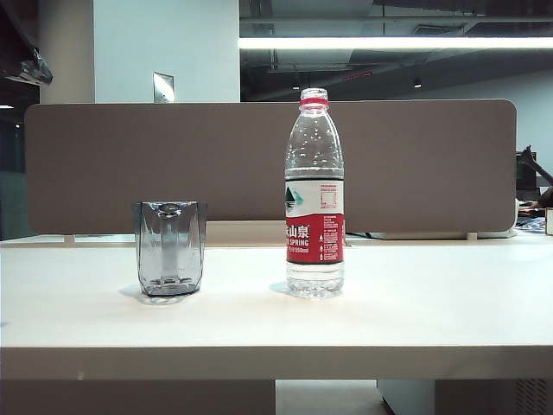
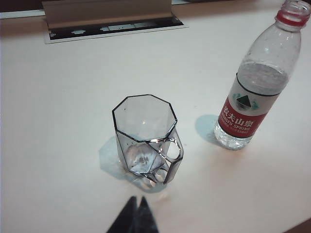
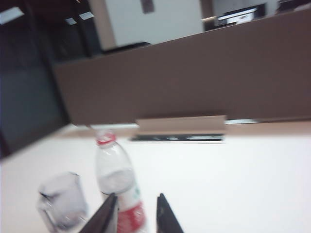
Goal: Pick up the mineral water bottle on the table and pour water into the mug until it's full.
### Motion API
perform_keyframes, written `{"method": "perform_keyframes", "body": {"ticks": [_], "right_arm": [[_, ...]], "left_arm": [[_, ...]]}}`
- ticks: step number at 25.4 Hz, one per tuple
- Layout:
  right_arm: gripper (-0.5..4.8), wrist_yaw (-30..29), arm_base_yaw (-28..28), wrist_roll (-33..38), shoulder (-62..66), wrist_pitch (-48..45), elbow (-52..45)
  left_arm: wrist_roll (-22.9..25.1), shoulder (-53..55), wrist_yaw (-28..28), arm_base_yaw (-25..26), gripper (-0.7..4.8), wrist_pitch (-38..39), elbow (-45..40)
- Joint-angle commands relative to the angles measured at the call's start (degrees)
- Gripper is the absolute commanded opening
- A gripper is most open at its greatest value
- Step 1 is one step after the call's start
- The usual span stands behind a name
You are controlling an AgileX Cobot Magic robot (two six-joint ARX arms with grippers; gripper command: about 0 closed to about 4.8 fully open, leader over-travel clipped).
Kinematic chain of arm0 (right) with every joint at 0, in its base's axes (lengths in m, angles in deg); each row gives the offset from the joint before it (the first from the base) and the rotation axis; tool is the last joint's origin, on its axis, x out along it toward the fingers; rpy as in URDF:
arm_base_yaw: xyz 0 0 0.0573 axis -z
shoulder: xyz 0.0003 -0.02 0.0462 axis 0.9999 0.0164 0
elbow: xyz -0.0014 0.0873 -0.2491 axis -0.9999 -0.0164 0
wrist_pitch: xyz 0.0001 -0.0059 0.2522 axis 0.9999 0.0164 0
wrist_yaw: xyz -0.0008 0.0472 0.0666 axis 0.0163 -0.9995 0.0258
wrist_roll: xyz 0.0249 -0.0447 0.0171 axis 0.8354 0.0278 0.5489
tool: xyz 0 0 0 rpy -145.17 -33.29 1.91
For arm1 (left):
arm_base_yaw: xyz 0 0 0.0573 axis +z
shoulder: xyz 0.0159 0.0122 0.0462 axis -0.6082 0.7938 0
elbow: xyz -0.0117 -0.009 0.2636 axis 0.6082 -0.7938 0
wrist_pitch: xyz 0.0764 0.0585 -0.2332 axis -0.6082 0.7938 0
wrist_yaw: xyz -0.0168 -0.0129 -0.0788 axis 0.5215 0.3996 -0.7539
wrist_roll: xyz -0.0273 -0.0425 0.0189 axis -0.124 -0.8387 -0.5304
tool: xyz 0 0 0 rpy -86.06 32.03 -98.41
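Mineral water bottle (image 1: 314, 194) stands upright and uncapped on the table (image 1: 432, 303), right of the empty mug (image 1: 169, 249) and apart from it; thin, ribbed and part full, it should dent easily, so I would grip it at the label. Right gripper (image 3: 137, 213) faces it, jaws parted and empty. Left gripper (image 2: 137, 203) hangs near the mug, tips together.

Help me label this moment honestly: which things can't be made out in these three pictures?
- Left hand, left wrist view: only dark tips touching show; the rest is cut off by the edge.
- Right hand, right wrist view: fingers apart and cropped; blur hides whether they touch the mineral water bottle.
- Mug, right wrist view: smeared.
- Both hands: absent from the exterior view.
- Bottle small print: too small.
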Motion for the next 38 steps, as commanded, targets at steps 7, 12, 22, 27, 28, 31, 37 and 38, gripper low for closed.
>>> {"method": "perform_keyframes", "body": {"ticks": [7, 12, 22, 27, 28, 31, 37, 38], "right_arm": [[1.23, 3.3, -0.1, -18.2, 14.9, 22.1, 15.9], [1.31, 2.8, -0.9, -18.8, 24.0, 18.4, 16.1], [1.41, 12.2, -16.9, -19.7, 32.0, 13.6, 16.1], [1.46, 13.3, -23.7, -19.6, 32.0, 7.9, 16.0], [1.46, 13.3, -24.7, -19.7, 32.0, 6.8, 16.0], [1.45, 16.4, -26.3, -19.6, 32.1, 5.3, 16.0], [1.48, 18.4, -26.2, -17.7, 32.8, 4.5, 15.1], [1.48, 18.3, -26.2, -17.7, 32.9, 3.6, 14.5]], "left_arm": [[0.2, 0.1, 0.0, 0.0, -0.02, 1.9, 2.0], [0.2, 0.1, 0.0, 0.1, -0.02, 1.9, 3.6], [0.2, 0.1, 0.0, 0.1, -0.02, 1.9, 3.5], [0.5, 0.1, 0.1, 0.1, -0.02, 1.9, 3.5], [0.1, 0.1, 0.2, 0.1, -0.02, 1.9, 3.5], [0.2, -0.1, -4.2, 0.1, -0.02, 5.8, 3.5], [0.2, -0.1, -15.5, 0.1, -0.02, 10.9, 3.5], [0.3, -0.1, -15.4, 0.1, -0.02, 10.8, 3.5]]}}
